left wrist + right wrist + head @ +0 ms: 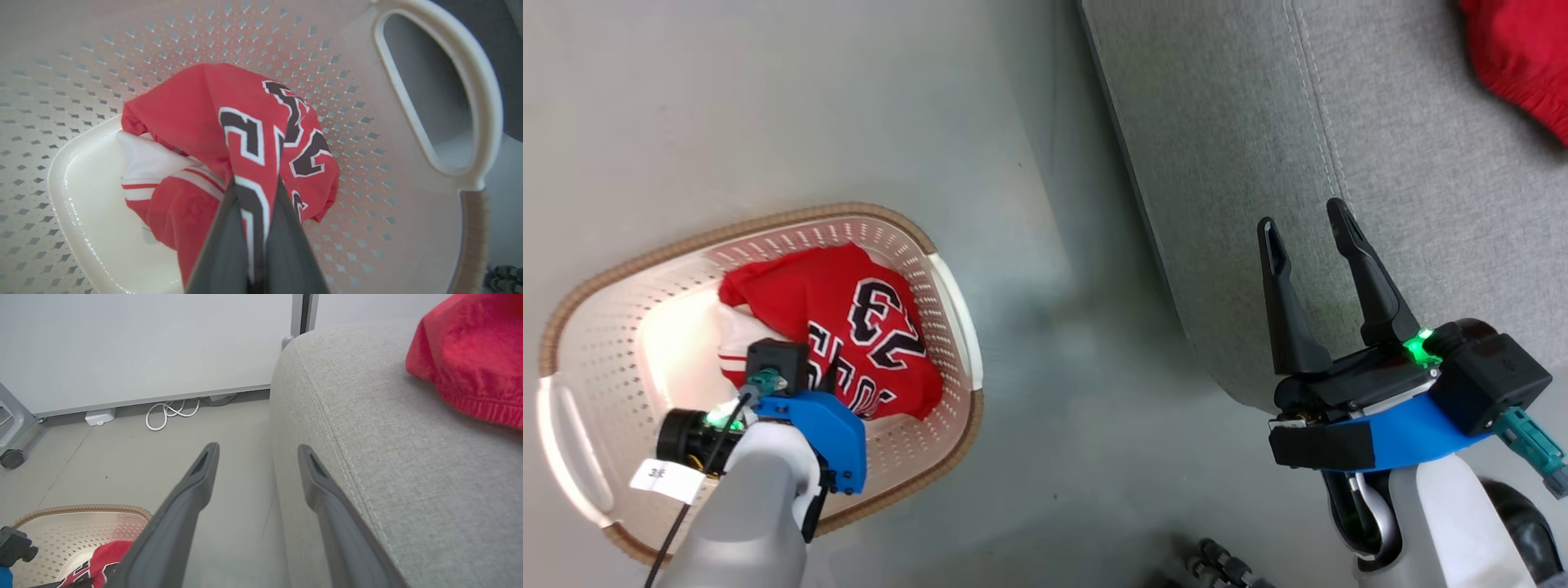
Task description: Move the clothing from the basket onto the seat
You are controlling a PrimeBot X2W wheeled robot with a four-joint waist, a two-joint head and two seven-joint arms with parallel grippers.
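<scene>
- Grip: the left gripper (pixel 256 190) is clamped tight on a raised fold of the jersey (pixel 849 327), pinched through the black numerals. Nothing else is held.
- Place: the jersey lies in the basket (pixel 768 220), at 8 o'clock in the head view, bunched toward the basket's 3 o'clock wall. The seat (pixel 1421 163) is found at 2 o'clock, well apart across the floor (pixel 1054 343).
- Progress: a second red garment (pixel 1519 57) is seen on the seat at 1 o'clock, so about half the work is judged done.
- Right gripper (pixel 1303 216): its fingers are spread wide and empty, poised over the seat's near edge.
- Doubt: the white-trimmed part under the fold is probably the same jersey, though this cannot be settled from the left wrist view.
- Lift: a straight rise is advised until the hanging cloth is clear of the basket. A trailing hem could be caught on the handle (pixel 486 102) and the basket dragged along.
- Carry: the cloth is best swung high toward 2 o'clock and let go past the seam (pixel 1319 122), not on the rounded edge, where it could slide off.
</scene>
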